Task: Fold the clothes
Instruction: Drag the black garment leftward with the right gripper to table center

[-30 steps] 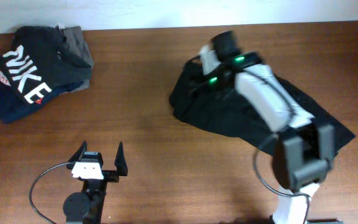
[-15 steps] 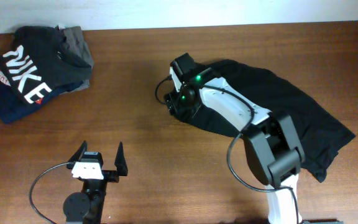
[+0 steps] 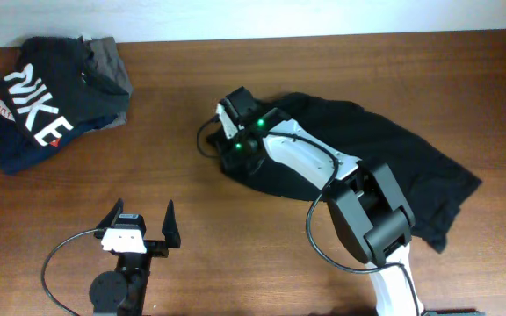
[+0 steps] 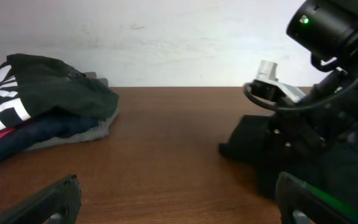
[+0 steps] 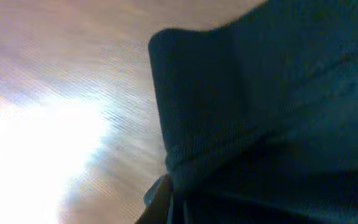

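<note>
Nearest the robot's base, the left end effector (image 3: 141, 216) hovers over the bare desk (image 3: 191, 197) with its fingers spread wide, holding nothing. Further out, on the right half of the desk, the black T-shirt (image 3: 385, 149) lies crumpled and spread. The right end effector (image 3: 234, 151) sits at its left edge, pressed together and pinching a hemmed fold of the fabric. At the far left corner, well apart from the shirt, a dark NIKE garment (image 3: 38, 110) lies on a pile beside a grey garment (image 3: 112, 66).
</note>
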Robot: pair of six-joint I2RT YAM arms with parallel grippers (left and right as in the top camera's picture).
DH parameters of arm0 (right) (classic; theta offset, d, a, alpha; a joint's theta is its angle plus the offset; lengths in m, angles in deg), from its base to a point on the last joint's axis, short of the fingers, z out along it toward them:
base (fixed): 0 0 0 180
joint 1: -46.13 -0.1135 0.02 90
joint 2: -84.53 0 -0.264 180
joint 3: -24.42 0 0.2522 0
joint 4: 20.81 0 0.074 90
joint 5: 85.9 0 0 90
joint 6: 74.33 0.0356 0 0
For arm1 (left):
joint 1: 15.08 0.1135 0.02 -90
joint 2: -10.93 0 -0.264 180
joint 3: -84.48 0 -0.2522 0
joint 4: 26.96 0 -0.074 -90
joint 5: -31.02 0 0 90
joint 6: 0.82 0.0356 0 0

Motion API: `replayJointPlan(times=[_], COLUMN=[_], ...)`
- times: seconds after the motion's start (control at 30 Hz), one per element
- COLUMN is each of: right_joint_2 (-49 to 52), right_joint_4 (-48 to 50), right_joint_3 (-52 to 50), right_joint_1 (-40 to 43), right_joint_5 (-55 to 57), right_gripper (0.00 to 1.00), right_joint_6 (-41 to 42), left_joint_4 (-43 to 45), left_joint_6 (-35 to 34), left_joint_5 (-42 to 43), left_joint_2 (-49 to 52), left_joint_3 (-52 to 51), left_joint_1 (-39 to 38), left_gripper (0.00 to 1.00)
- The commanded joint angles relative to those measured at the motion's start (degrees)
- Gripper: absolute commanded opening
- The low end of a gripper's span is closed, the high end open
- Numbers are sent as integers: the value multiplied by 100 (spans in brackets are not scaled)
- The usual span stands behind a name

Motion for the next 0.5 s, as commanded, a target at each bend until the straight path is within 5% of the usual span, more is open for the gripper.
replayJointPlan(times=[0.0,0.3,0.47], right_joint_2=[17,17,17], right_joint_4=[271,605,326], right_joint_3=[59,149,531], right_joint_1=[-225,-973,-975], right_joint_5=[-1071,-1296,-953], right_gripper=[4,5,26], right_joint_6=[334,588,581], left_joint_4=[4,4,4], left_joint_6=[-33,-33,-33], left_joint_5=[-37,-37,-37], left_joint_2=[-33,-33,-33], left_joint_3=[-48,-48,-48], left_joint_1=[28,31,28], left_gripper=[99,99,99])
